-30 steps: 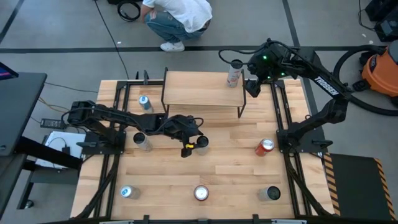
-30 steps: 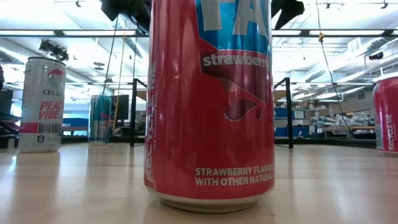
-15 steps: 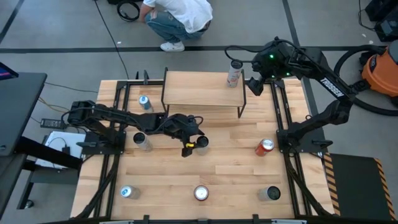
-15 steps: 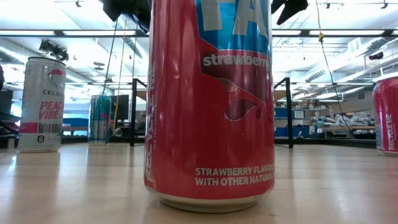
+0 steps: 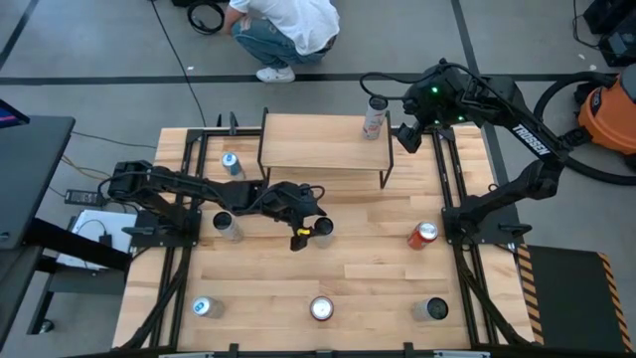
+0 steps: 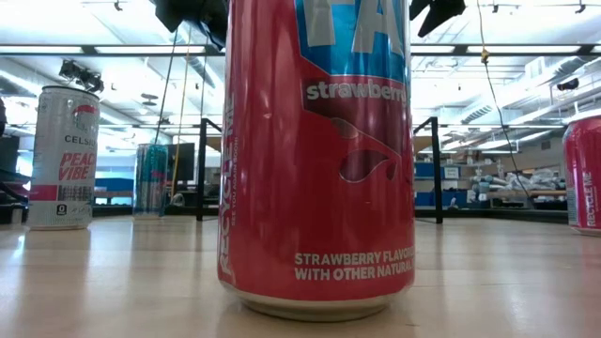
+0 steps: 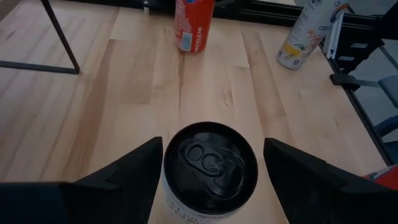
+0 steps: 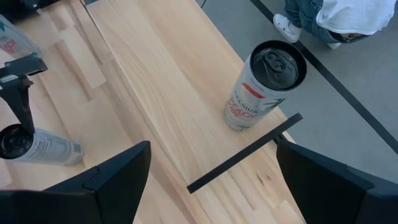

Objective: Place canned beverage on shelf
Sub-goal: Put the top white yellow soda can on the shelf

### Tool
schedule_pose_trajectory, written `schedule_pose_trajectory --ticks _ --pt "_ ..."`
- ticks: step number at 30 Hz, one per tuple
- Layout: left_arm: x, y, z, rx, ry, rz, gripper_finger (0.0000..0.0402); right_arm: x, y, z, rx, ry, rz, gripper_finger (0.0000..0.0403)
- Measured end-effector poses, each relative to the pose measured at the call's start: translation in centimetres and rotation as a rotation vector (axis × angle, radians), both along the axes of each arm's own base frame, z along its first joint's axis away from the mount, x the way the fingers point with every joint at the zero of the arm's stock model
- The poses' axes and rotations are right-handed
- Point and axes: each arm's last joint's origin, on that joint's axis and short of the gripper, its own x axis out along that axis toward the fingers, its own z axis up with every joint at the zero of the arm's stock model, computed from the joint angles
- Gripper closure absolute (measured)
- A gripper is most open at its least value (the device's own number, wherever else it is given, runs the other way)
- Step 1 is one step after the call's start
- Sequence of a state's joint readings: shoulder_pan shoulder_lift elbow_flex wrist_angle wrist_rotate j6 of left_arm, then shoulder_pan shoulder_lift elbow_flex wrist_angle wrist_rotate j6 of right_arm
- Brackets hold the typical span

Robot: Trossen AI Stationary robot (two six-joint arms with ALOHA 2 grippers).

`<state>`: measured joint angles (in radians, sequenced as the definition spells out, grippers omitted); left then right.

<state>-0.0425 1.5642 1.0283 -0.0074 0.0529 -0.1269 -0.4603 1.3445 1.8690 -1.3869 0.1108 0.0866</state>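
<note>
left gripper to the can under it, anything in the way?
Nothing visible. The left gripper is open with its fingers either side of the black-topped can, not yet closed on it. The right gripper, open, hangs beside the shelf.

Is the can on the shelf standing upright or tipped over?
Upright. The can stands on its base on the shelf, lid facing up, near the board's corner.
</note>
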Motion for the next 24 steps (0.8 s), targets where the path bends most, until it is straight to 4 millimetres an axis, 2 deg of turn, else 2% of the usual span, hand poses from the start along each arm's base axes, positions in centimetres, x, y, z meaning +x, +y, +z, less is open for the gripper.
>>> schedule_pose_trajectory --ticks 24 --pt "0.0 0.95 -0.06 0.037 0.005 0.069 0.012 0.0 0.0 0.02 -0.002 0.0 0.002 0.0045"
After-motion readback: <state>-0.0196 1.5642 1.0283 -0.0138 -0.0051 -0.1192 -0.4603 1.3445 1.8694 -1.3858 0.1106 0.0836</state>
